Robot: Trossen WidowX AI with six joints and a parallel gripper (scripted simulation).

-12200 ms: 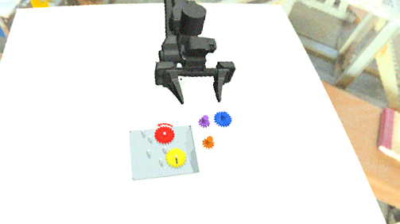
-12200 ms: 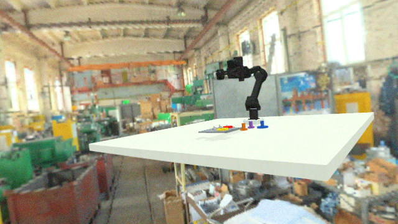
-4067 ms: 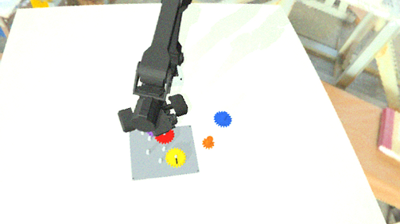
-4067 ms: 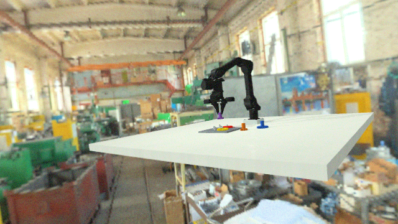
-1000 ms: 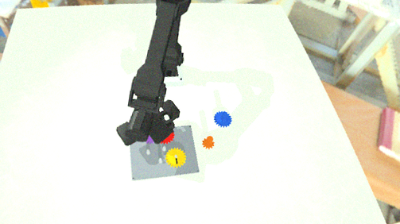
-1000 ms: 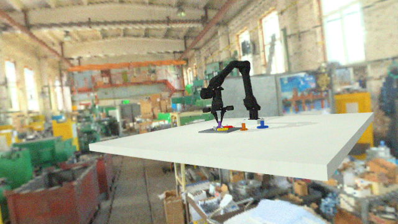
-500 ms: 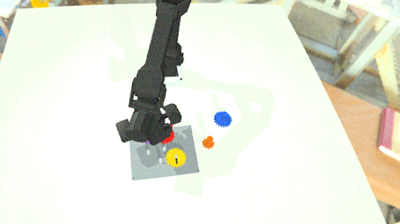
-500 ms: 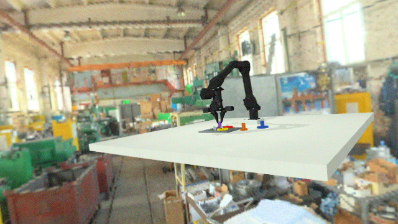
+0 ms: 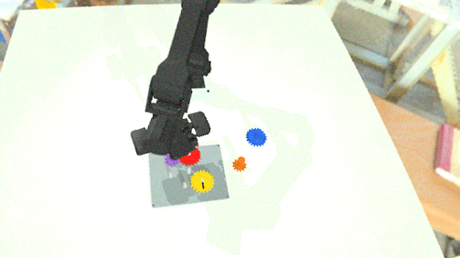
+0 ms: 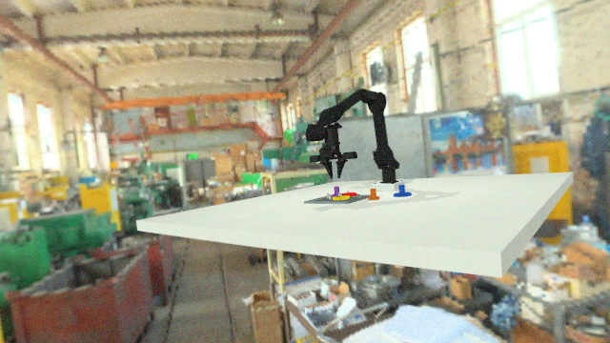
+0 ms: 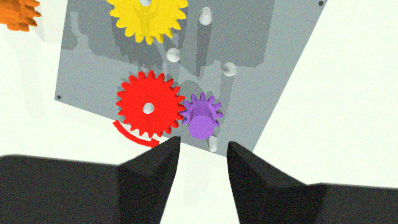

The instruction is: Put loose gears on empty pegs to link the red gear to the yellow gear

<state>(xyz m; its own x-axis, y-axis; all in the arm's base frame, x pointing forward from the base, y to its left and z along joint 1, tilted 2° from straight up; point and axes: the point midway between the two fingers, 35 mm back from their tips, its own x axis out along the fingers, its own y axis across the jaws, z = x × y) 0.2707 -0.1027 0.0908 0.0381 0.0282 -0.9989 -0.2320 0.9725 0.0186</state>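
Observation:
The purple gear point(image 9: 172, 162) point(image 10: 336, 191) point(image 11: 201, 126) stands upright on the grey board point(image 9: 154, 196) point(image 11: 80, 90), its teeth touching or meshing with the red gear point(image 9: 191, 158) point(image 11: 131, 100). Its handle hides whether a peg is under it. The yellow gear point(image 9: 198, 177) point(image 11: 167, 20) is apart from both. Bare pegs show in the wrist view, one point(image 11: 173, 55) between red and yellow, others point(image 11: 229, 69) point(image 11: 205, 16) to the right, and one point(image 11: 213, 145) beside the purple gear. My gripper point(image 10: 335, 177) point(image 11: 204, 145) is open and empty above the purple handle.
The orange gear point(image 9: 239, 165) point(image 10: 373, 195) point(image 11: 15, 15) stands on the table just off the board's edge. The blue gear point(image 9: 256, 137) point(image 10: 402, 193) stands farther off, nearer the arm's base. The red arrow point(image 11: 131, 137) lies beside the red gear.

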